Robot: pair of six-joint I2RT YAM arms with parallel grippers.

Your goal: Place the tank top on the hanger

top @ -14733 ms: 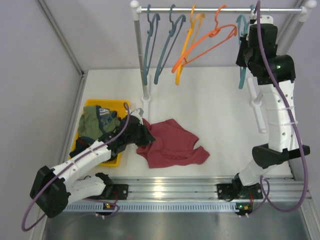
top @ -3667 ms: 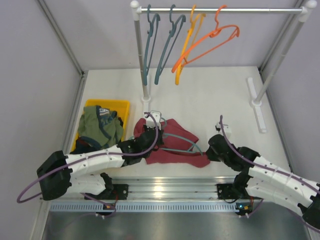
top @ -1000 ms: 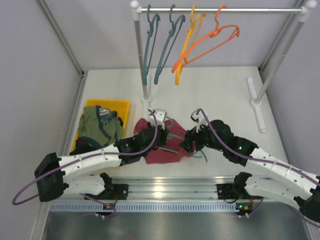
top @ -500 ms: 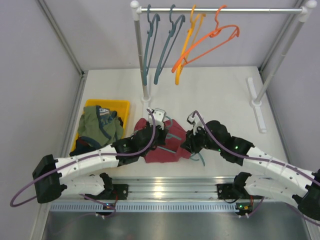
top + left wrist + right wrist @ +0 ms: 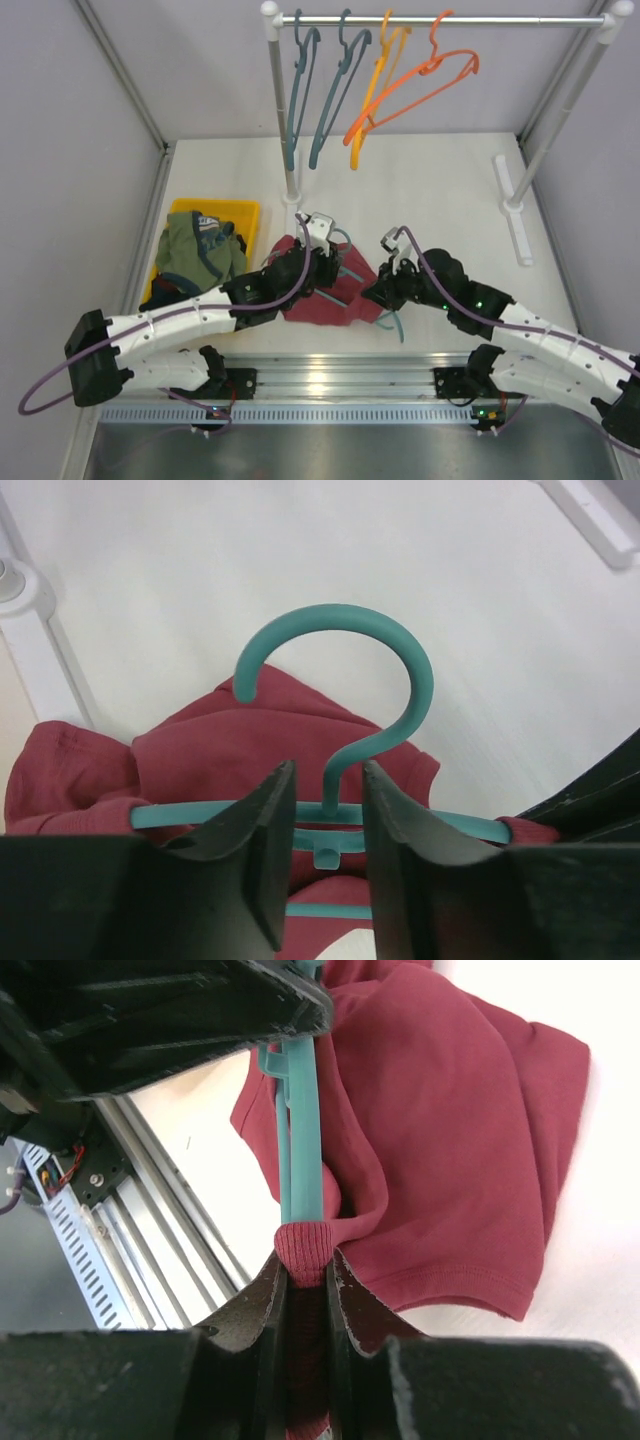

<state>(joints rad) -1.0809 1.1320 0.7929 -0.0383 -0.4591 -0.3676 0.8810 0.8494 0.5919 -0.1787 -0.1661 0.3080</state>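
Note:
The maroon tank top [image 5: 318,300] lies bunched on the white table, partly lifted. The light teal hanger [image 5: 347,263] runs through it. My left gripper [image 5: 328,262] is opening around the hanger at its neck; in the left wrist view its fingers [image 5: 275,820] flank the neck below the hook [image 5: 335,617], above the tank top [image 5: 230,740]. My right gripper [image 5: 374,296] is shut on the tank top's ribbed strap [image 5: 303,1245], which is looped round the hanger's arm [image 5: 303,1140]. The rest of the tank top [image 5: 450,1110] hangs to the left.
A yellow bin [image 5: 215,212] at the left holds an olive garment [image 5: 195,250]. The rack rail [image 5: 440,18] at the back carries two dark teal hangers [image 5: 300,90], a yellow one [image 5: 375,90] and an orange one [image 5: 420,85]. The rack post [image 5: 280,110] stands just behind the tank top.
Over the last second my right gripper has drawn the strap toward the near edge along the hanger arm, the tank top has bunched tighter, and my left gripper has shifted slightly back with the hanger.

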